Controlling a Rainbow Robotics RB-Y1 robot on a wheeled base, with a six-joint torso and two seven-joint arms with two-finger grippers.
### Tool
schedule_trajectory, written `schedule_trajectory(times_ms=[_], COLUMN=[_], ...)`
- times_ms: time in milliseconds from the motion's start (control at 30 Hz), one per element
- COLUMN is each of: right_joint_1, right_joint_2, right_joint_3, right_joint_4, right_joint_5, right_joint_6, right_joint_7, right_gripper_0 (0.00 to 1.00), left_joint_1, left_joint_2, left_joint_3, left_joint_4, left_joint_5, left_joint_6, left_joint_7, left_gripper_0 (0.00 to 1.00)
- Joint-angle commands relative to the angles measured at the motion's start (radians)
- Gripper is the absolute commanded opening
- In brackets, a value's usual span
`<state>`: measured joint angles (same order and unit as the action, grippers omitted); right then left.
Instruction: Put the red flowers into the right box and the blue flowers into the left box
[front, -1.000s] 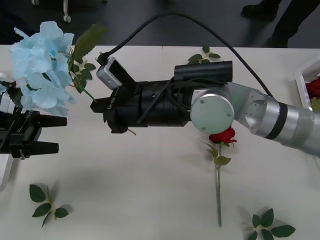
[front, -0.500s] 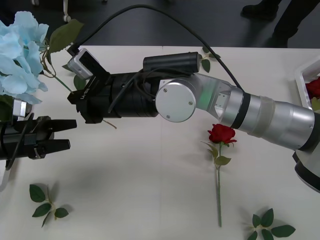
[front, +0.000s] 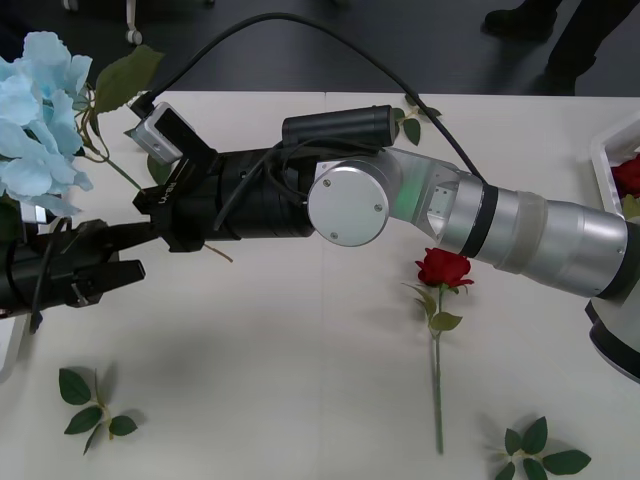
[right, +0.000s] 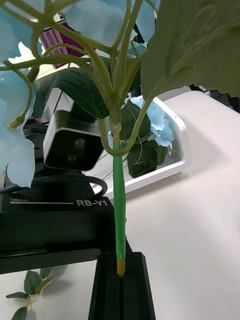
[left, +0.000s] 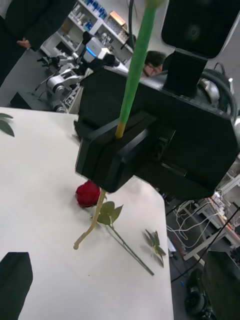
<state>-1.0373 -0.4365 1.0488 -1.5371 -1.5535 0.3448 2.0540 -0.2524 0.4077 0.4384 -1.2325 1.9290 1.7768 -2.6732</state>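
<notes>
Right wrist view: right pincer (right: 121, 280) clamps blue flower (right: 117, 200) stem.

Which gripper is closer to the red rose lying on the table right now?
The right gripper, though neither is close. It is shut on the blue flower's stem, left of the red rose. The left gripper sits farther left, fingers open.

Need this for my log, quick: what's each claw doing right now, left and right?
Right claw: shut on the blue flower, gripping its green stem.
Left claw: open, empty, right beside the right claw at the table's left side.
</notes>
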Motion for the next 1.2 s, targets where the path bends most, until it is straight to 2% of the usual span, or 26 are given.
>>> schedule_trajectory(times_ms=[33, 200, 633, 700, 733, 767, 800, 900, 1033, 1200], right_joint_1=[-0.024, -0.024, -0.024, -0.024, -0.024, -0.024, -0.024, -0.024, -0.024, -0.024], right_joint_2=[0.001, 0.001, 0.001, 0.001, 0.001, 0.001, 0.001, 0.001, 0.001, 0.001], right_joint_3=[-0.015, -0.015, -0.015, -0.015, -0.015, -0.015, -0.015, -0.015, -0.015, -0.015], right_joint_4=[-0.017, -0.017, -0.017, -0.017, -0.017, -0.017, -0.017, -0.017, -0.017, -0.017], right_joint_5=[-0.003, -0.003, -0.003, -0.003, -0.003, -0.003, -0.003, -0.003, -0.003, -0.003], right_joint_6=[-0.004, -0.004, -0.004, -0.004, -0.004, -0.004, -0.004, -0.004, -0.004, -0.004], right_joint_7=[-0.043, -0.043, -0.043, -0.043, -0.043, -0.043, -0.043, -0.043, -0.043, -0.043], right_gripper_0=[0.0, 0.0, 0.0, 0.0, 0.0, 0.0, 0.0, 0.0, 0.0, 0.0], left_joint_1=[0.009, 0.007, 0.007, 0.007, 0.007, 0.007, 0.007, 0.007, 0.007, 0.009], left_joint_2=[0.006, 0.003, -0.104, -0.115, -0.118, -0.122, -0.124, -0.124, -0.124, -0.124], left_joint_3=[-0.006, -0.044, -0.069, -0.073, -0.075, -0.076, -0.078, -0.086, -0.092, -0.092], left_joint_4=[-0.035, -0.035, -0.033, -0.033, -0.033, -0.033, -0.033, -0.033, -0.033, -0.033], left_joint_5=[0.024, 0.045, 0.013, 0.013, 0.013, 0.008, 0.007, 0.007, 0.007, 0.008], left_joint_6=[-0.02, -0.068, -0.14, -0.148, -0.151, -0.152, -0.155, -0.158, -0.162, -0.163], left_joint_7=[-0.032, -0.032, -0.032, -0.032, -0.032, -0.032, -0.032, -0.032, -0.032, -0.032], left_gripper_0=[1.0, 1.0, 0.99, 0.85, 0.74, 0.59, 0.38, 0.17, 0.06, 0.02])
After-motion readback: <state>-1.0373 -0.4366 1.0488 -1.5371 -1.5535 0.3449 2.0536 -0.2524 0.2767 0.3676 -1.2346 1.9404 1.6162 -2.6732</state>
